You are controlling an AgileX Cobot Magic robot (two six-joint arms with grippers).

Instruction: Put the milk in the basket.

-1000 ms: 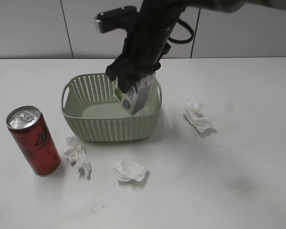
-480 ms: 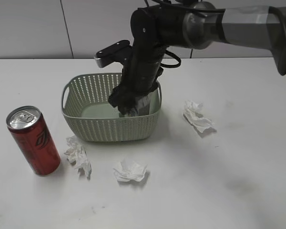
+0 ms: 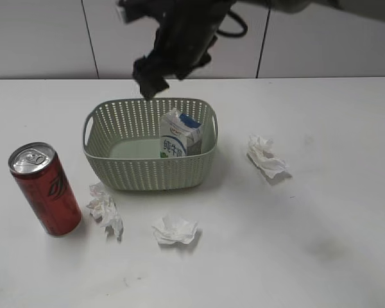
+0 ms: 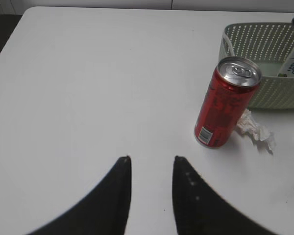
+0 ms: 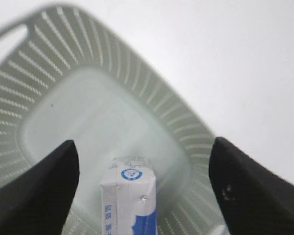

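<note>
The milk, a small white carton with blue top and blue characters, stands upright inside the pale green basket, near its right wall. It also shows in the right wrist view inside the basket. My right gripper is open and empty, raised above the basket's back rim; its fingers spread wide above the carton without touching it. My left gripper is open and empty over bare table, left of the red can. The basket's corner shows at the top right of the left wrist view.
A red drink can stands left of the basket, also in the left wrist view. Crumpled tissues lie in front of the basket and to its right. A grey panelled wall runs behind the table.
My right gripper lowered the milk into the basket, let it go and rose up and back. The carton now stands free in the basket.
</note>
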